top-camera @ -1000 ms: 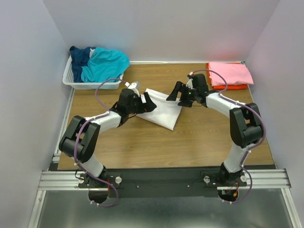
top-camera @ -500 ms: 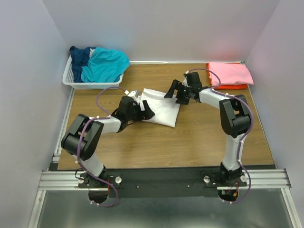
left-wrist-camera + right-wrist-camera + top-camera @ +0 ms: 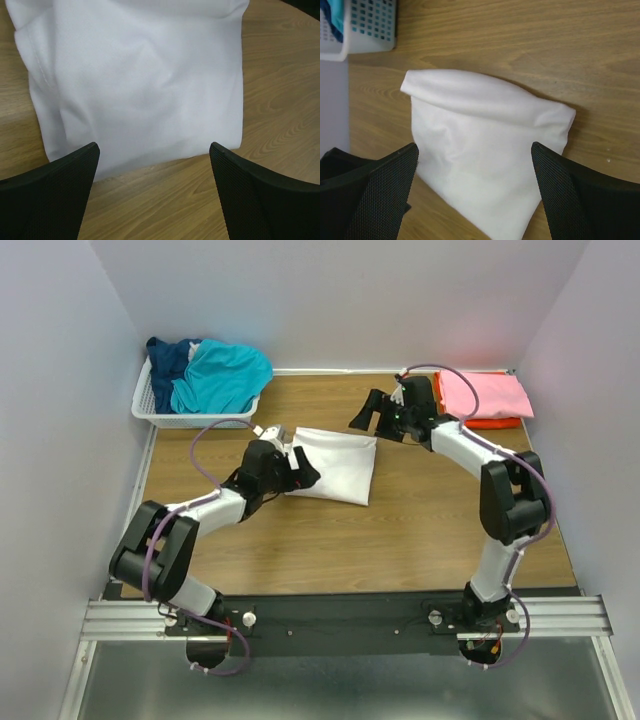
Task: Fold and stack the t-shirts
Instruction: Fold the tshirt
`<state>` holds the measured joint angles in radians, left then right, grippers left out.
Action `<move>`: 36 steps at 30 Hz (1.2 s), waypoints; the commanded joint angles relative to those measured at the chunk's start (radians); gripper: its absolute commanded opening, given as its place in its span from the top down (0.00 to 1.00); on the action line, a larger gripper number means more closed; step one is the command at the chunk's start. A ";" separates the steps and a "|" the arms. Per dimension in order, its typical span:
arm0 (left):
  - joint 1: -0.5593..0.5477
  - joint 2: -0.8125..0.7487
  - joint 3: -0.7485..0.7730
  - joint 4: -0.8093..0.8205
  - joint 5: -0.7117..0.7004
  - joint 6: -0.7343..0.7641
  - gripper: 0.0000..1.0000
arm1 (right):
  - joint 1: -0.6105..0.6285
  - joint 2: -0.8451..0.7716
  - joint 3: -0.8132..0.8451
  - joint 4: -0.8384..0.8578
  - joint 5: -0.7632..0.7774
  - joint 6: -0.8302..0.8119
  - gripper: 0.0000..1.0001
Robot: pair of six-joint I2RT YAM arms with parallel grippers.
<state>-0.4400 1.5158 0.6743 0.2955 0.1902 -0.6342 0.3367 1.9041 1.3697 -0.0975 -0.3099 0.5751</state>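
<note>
A folded white t-shirt point(image 3: 338, 464) lies flat on the wooden table, also in the left wrist view point(image 3: 140, 80) and the right wrist view point(image 3: 485, 150). My left gripper point(image 3: 303, 469) is open and empty at the shirt's left edge. My right gripper point(image 3: 365, 412) is open and empty above the shirt's far right corner, apart from it. A folded pink t-shirt point(image 3: 485, 393) lies on a folded orange t-shirt point(image 3: 490, 423) at the far right. A teal t-shirt point(image 3: 225, 375) and a navy t-shirt point(image 3: 168, 358) sit crumpled in the basket.
The white slatted basket point(image 3: 190, 418) stands at the far left corner; it also shows in the right wrist view point(image 3: 365, 25). White walls close in the table on three sides. Bare wood point(image 3: 380, 540) lies between the shirt and the arm bases.
Both grippers stay open; the white shirt now lies flatter and squarer. My right gripper rose and drew back toward the far right. My left gripper stays at the shirt's left edge.
</note>
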 commanded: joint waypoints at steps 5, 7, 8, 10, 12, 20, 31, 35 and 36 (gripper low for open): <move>0.009 -0.037 0.138 -0.096 -0.123 0.042 0.01 | 0.059 -0.206 -0.240 0.002 -0.064 0.025 0.00; 0.012 0.025 0.209 -0.085 -0.095 0.047 0.02 | 0.076 -0.240 -0.294 0.025 -0.072 0.055 0.00; 0.012 0.049 0.237 -0.081 -0.084 0.053 0.02 | 0.079 -0.255 -0.317 0.033 -0.090 0.063 0.00; 0.015 0.101 0.290 -0.075 -0.063 0.064 0.02 | 0.091 -0.287 -0.374 0.041 -0.116 0.077 0.00; 0.023 0.177 0.372 -0.076 -0.032 0.070 0.02 | 0.097 -0.304 -0.399 0.044 -0.155 0.077 0.00; 0.046 0.428 0.583 -0.094 0.037 0.094 0.02 | 0.127 -0.275 -0.454 0.071 -0.193 0.088 0.00; 0.058 0.569 0.697 -0.093 0.032 0.108 0.02 | 0.130 -0.224 -0.472 0.084 -0.225 0.072 0.00; 0.063 0.604 0.751 -0.098 0.025 0.113 0.02 | 0.130 -0.212 -0.485 0.082 -0.230 0.065 0.00; 0.061 0.610 0.760 -0.098 0.022 0.114 0.02 | 0.128 -0.211 -0.486 0.082 -0.230 0.065 0.00</move>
<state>-0.3851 2.0956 1.3903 0.1967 0.2028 -0.5430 0.4591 1.6726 0.9035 -0.0277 -0.5110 0.6540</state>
